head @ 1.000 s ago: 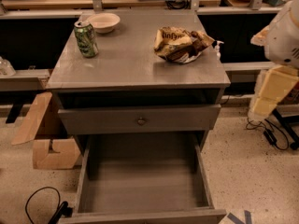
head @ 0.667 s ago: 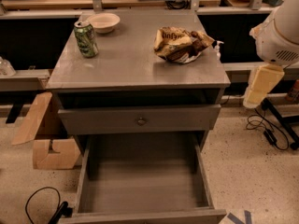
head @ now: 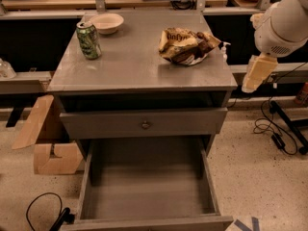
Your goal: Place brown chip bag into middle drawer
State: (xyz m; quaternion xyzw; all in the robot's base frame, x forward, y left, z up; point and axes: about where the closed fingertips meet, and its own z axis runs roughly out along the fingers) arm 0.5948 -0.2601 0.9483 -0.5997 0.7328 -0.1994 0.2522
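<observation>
**Reporter:** How far along was the job at this moment?

**Photographer:** Barely begun, by the look of it. The brown chip bag [head: 185, 46] lay crumpled on the table [head: 134, 69], toward its back right corner, with nothing touching it. The middle drawer [head: 147, 194] stood pulled wide open at the bottom of the frame, its flat floor bare. The opening looked done, while the pick-up, the carry and the drop were all left to do.

**Reporter:** And the arm?

**Photographer:** The white arm [head: 284, 23] came in from the upper right of the frame, beyond the table's right edge. Its gripper [head: 258, 73] hung pointing downward just off that edge, apart from the bag and carrying none of the table's things. Whether it was open or closed could not be told.

**Reporter:** Anything else nearby?

**Photographer:** A green can [head: 89, 40] and a small bowl [head: 107, 22] sat at the back left, well apart from the bag. A shallower drawer with a knob [head: 144, 124] sat above the open one.
</observation>
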